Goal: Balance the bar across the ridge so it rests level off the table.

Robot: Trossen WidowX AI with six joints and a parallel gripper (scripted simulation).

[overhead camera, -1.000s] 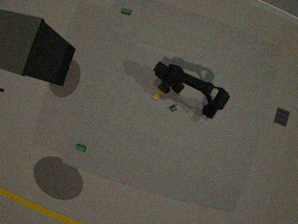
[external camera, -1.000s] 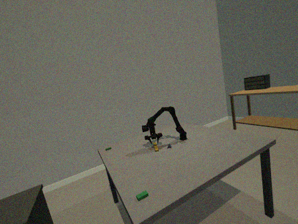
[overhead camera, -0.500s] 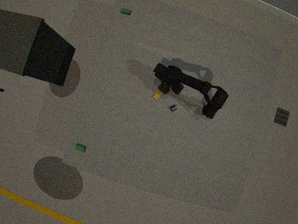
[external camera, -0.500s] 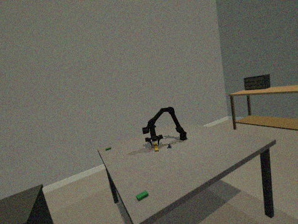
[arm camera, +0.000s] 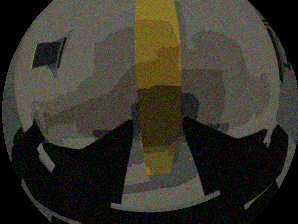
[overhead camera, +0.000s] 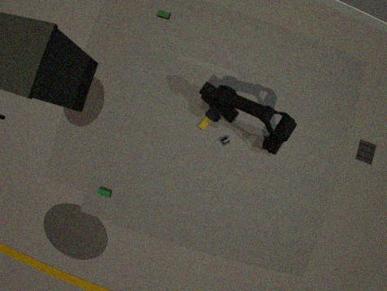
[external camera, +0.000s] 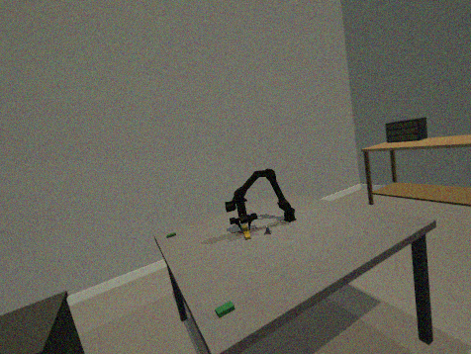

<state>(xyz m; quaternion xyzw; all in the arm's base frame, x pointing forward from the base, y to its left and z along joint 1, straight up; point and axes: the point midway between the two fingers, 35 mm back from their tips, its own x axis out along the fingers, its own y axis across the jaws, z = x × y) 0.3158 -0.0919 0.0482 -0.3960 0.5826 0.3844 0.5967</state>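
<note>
A yellow bar (overhead camera: 204,123) (external camera: 247,234) (arm camera: 157,65) lies flat on the table, apart from the ridge. The ridge (overhead camera: 224,140) (external camera: 267,230) (arm camera: 47,54) is a small dark wedge a short way to its side, with nothing on it. My gripper (external camera: 245,227) (arm camera: 158,123) points down over the bar and is open. Its two fingertips stand on either side of the bar, with a narrow gap showing on each side in the wrist view. In the top view the arm hides the fingertips and the bar's far end.
Green blocks lie well away from the arm, one (overhead camera: 163,15) (external camera: 171,234) at the far side and one (overhead camera: 105,192) (external camera: 225,309) near a table corner. A large dark box-like object (overhead camera: 24,57) stands at the left. A wooden bench (external camera: 421,143) stands beyond the table.
</note>
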